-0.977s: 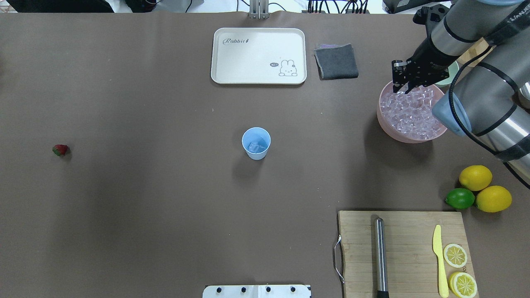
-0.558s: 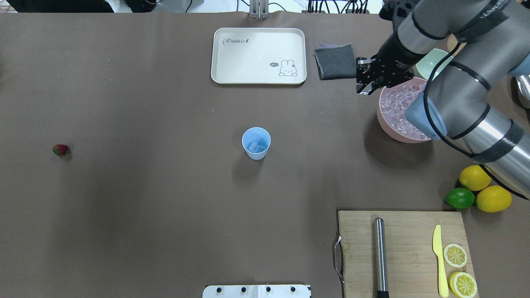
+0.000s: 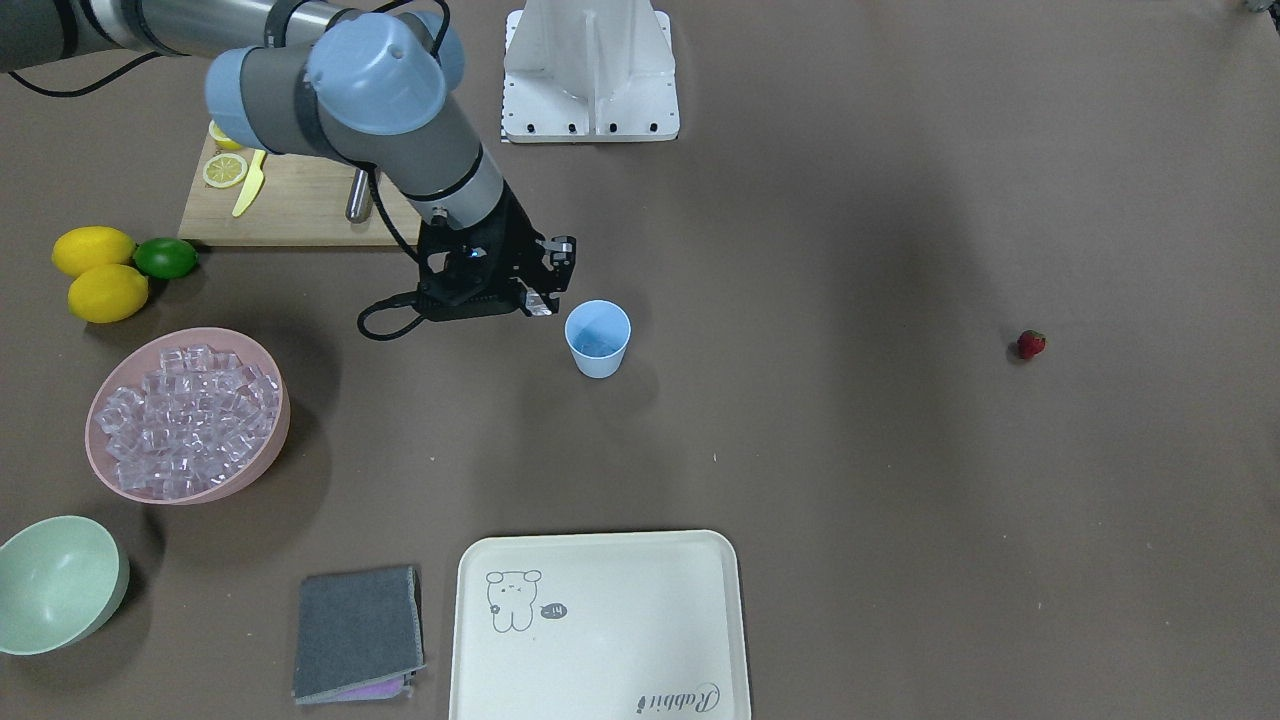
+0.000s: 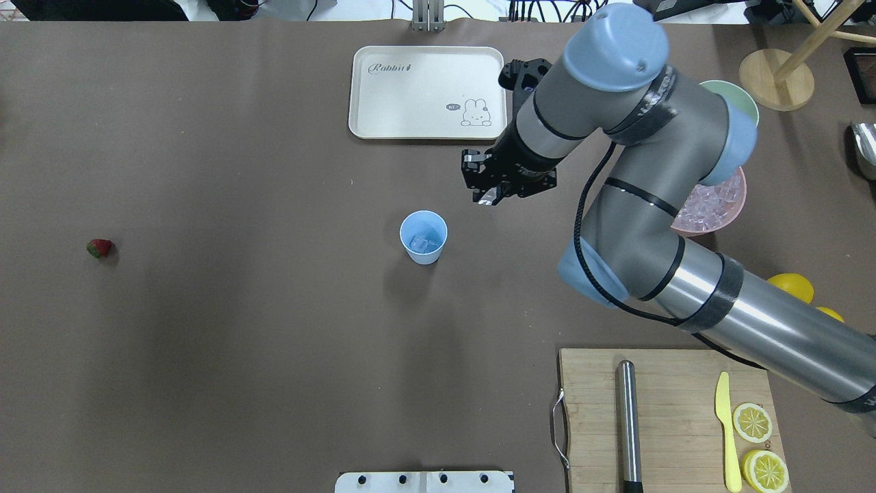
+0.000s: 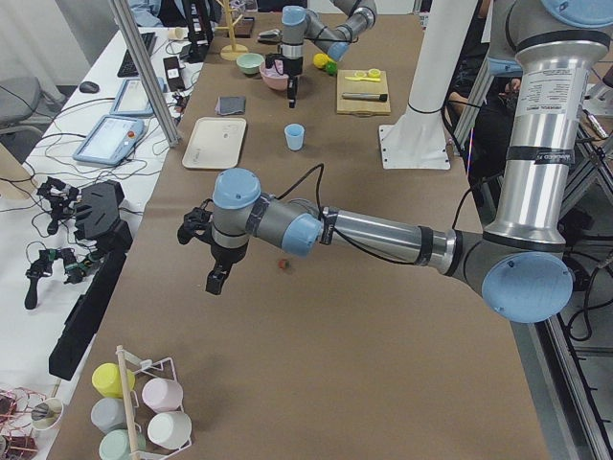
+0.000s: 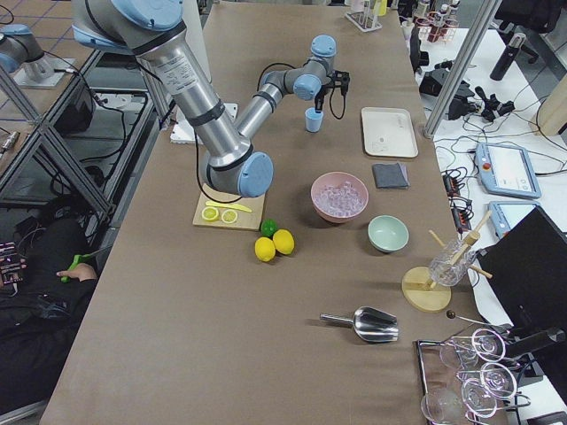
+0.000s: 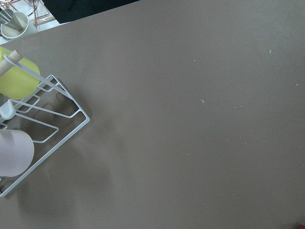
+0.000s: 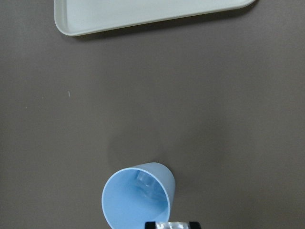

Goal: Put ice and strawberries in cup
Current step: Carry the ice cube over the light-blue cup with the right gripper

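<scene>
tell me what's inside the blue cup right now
Clear ice cubes lie at the bottom of the cup; the strawberry is not in it. Their exact count is unclear, and in the right wrist view the right gripper covers part of the near rim.

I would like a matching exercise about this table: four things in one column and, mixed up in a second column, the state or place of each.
1. cup
2. strawberry
3. pink bowl
4. right gripper

a. filled with ice
b. alone, far on the robot's left
c. upright, some ice inside
d. shut on one clear cube

Pairs: 1-c, 2-b, 3-a, 4-d.
</scene>
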Available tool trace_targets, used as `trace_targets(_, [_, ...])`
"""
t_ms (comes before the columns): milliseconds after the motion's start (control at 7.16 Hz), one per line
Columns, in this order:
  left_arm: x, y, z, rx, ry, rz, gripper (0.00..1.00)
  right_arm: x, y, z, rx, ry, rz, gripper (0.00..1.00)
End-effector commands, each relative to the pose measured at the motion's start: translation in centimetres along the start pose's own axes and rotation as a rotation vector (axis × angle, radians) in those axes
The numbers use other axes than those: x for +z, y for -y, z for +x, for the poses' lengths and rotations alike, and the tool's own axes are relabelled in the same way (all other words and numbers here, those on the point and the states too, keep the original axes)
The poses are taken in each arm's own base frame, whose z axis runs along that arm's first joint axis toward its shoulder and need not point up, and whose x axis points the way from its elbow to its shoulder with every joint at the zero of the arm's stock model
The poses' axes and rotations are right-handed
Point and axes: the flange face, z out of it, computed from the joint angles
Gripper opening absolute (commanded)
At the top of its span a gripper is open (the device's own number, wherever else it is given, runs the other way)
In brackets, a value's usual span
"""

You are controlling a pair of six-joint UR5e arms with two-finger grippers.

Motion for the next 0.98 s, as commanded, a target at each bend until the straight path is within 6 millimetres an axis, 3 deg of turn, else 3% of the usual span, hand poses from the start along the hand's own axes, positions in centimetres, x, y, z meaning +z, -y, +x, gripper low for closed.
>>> trace_targets(0, [0.1, -0.2, -0.1, -0.003, 0.001, -0.002, 0.98, 3.4, -0.3, -1.0, -0.001, -0.002, 0.012, 0.0])
trace_targets(279, [0.0, -0.2, -0.1, -0.001, 0.0, -0.001, 0.98, 4.9, -0.9, -1.0, 0.005, -0.015, 0.02, 0.0])
trace_targets(698, [0.0, -0.1, -0.1, -0.001, 0.001, -0.001, 0.98, 5.1, -1.9, -2.4, 0.017, -0.002, 0.008, 0.0])
trace_targets(838, [0.0, -0.1, -0.1, -0.001, 0.001, -0.001, 0.98, 5.0, -2.0, -2.7, 0.016, 0.001, 0.012, 0.48])
